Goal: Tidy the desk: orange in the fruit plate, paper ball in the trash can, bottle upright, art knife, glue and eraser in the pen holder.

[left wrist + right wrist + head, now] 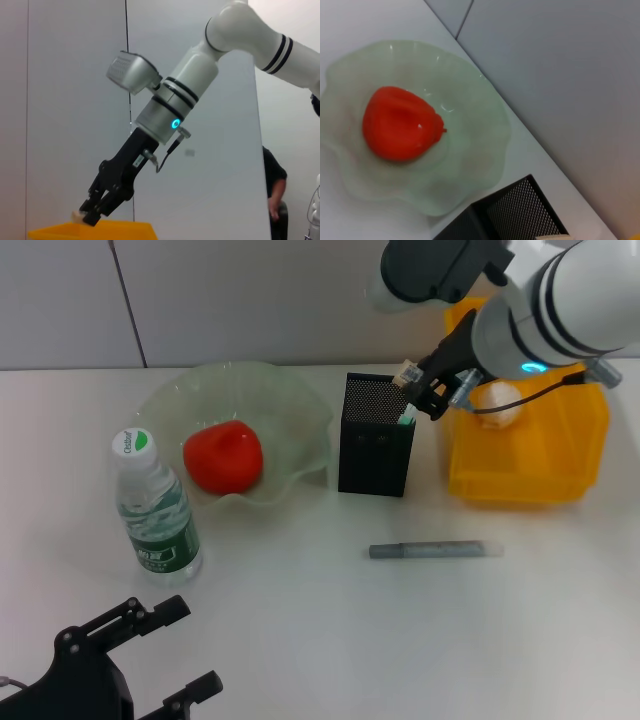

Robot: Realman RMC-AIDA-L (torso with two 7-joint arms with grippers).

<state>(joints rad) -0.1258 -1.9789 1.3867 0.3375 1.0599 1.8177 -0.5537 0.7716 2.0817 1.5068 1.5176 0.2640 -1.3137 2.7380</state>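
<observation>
Right gripper (420,392) above pen holder (376,436) rim.

The right arm (560,300) is showing white casing with black bands, a glowing cyan ring, and a black end effector (432,390).

It looked like a lab or office: a plain white surface (320,640) stood against grey partition panels (250,300), a seated person (274,185) behind.
</observation>
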